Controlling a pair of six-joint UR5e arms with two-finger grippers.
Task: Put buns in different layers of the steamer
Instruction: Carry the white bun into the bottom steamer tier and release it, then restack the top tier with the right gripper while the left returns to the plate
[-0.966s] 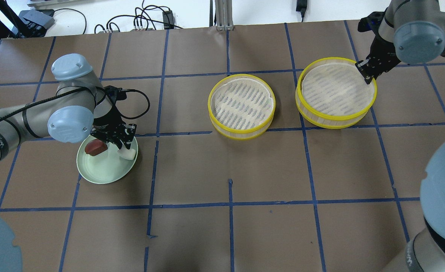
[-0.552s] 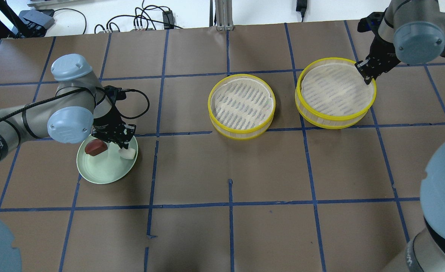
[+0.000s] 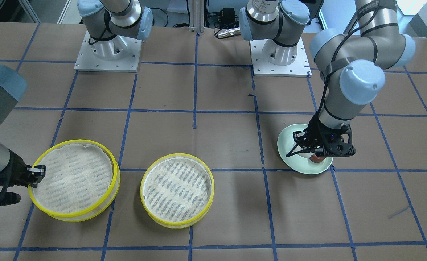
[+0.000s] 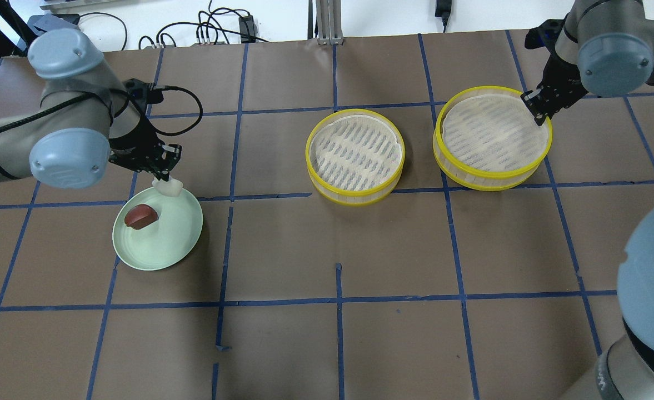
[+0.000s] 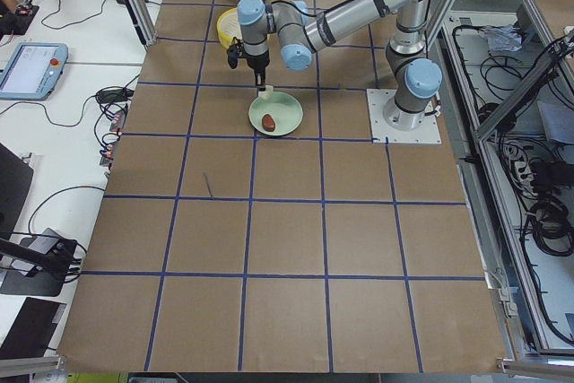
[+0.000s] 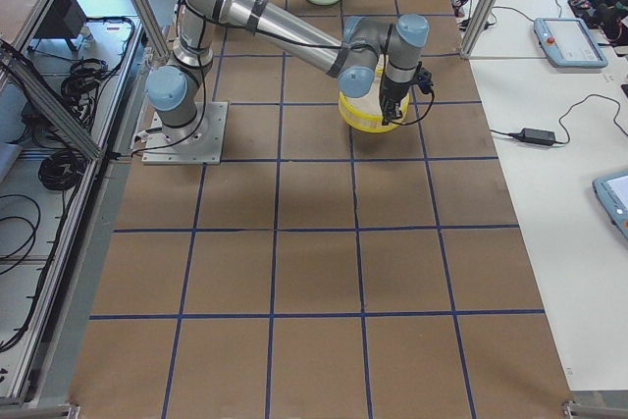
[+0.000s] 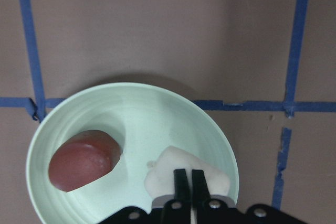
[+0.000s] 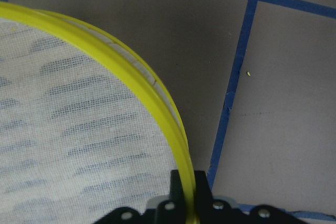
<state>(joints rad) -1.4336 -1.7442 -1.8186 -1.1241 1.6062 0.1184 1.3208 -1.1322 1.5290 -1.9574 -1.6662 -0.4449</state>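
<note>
The brown table (image 4: 338,244), crossed with blue tape lines, carries everything. On its far side sits one yellow-rimmed steamer tray, and the right gripper holds another above the table, both with bare mesh liners. The middle tray (image 4: 355,156) stands alone, and the right tray (image 4: 493,139) is just beside it. Well apart to the left lies the pale green plate (image 4: 160,250).

The right gripper (image 4: 538,108) has its jaws pinched narrow on the right tray's right rim, one finger inside the yellow band and one outside (the wrist view shows this best). The left gripper (image 4: 159,175) hangs over the plate's far edge with its jaws nearly together, clamped on the white bun (image 4: 170,188), which is raised clear of the plate. The brown bun (image 4: 140,216) lies on the plate, left of centre.
</note>
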